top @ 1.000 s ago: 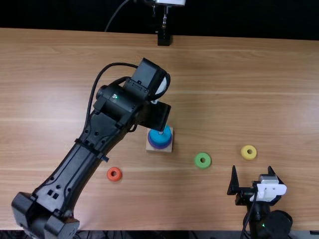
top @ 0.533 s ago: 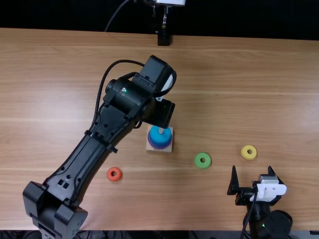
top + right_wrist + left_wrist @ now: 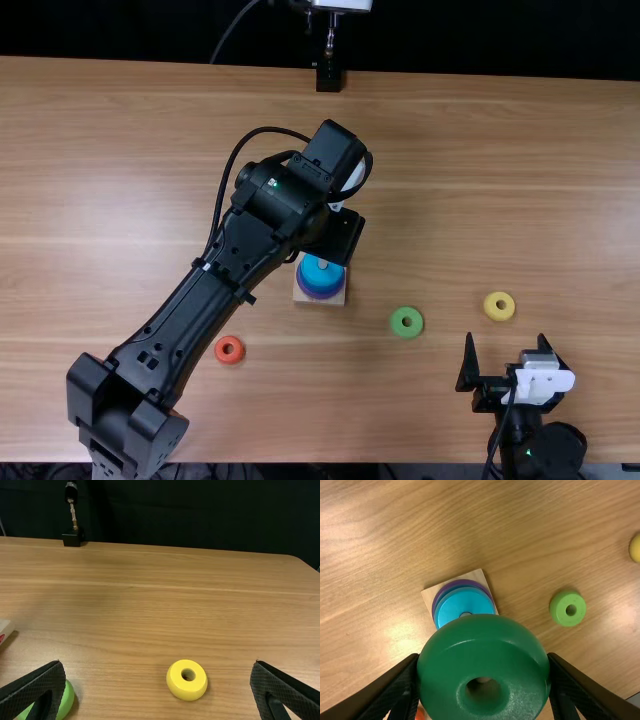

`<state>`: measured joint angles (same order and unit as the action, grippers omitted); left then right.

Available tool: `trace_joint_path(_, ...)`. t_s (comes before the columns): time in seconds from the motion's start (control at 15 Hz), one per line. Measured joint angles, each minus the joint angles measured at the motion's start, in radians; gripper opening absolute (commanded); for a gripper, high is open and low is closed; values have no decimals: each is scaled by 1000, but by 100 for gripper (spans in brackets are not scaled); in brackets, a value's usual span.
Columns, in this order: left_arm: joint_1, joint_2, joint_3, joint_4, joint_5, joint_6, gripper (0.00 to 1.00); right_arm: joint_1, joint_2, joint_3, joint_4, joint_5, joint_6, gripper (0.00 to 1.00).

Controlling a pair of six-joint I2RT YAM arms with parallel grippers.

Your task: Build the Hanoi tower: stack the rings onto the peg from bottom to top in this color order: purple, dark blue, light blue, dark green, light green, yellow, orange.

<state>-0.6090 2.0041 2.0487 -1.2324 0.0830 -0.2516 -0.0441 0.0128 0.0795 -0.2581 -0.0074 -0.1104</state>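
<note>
Base (image 3: pixel 477 576), square and wooden, lies under the left arm and carries the peg (image 3: pixel 323 264). Purple ring (image 3: pixel 445 588), dark blue ring (image 3: pixel 442 594) and light blue ring (image 3: pixel 457 604) sit on it, largest lowest. Dark green ring (image 3: pixel 480 635) comes next: held in the left gripper (image 3: pixel 483 656), fingers closed on opposite sides, near the stack. Judged rigid, light, hardly fragile; the glossy rounded wall may slip or tilt if gripped above or below its widest part. Present hold at mid-height looks right, hole unobstructed for the peg. Suggest lowering it level, with modest squeeze.

Light green ring (image 3: pixel 396 322): flat on table, right of the base; same diametral grip advised. Yellow ring (image 3: pixel 490 306): farther right, beyond the right gripper (image 3: pixel 505 336), whose fingers stand apart, empty. Orange ring (image 3: pixel 220 350): on table, left of the base; probably least finger contact, so centre carefully.
</note>
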Motion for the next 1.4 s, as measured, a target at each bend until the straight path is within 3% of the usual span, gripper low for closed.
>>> trace_joint_path(0.27,0,3,0,-2,0,0,0,0,0,0,0,0,0,100)
trace_joint_path(0.33,0,2,0,-3,0,0,10,0,0,0,0,0,0,100)
trace_joint_path(0.4,0,2,0,-3,0,0,40,0,0,0,0,0,0,100)
trace_joint_path(0.47,0,2,-2,-2,0,0,62,0,0,0,0,0,0,100)
trace_joint_path(0.53,0,3,-5,-1,2,0,100,0,0,0,0,0,0,100)
trace_joint_path(0.6,0,3,-13,-3,4,0,100,0,0,0,0,0,0,100)
trace_joint_path(0.87,0,2,-40,-32,57,0,100,0,0,0,0,0,0,100)
trace_joint_path(1.2,5,0,-40,-8,64,0,100,0,0,0,-1,0,0,100)
trace_joint_path(1.4,68,-85,-53,126,67,0,100,0,0,0,0,0,0,100)
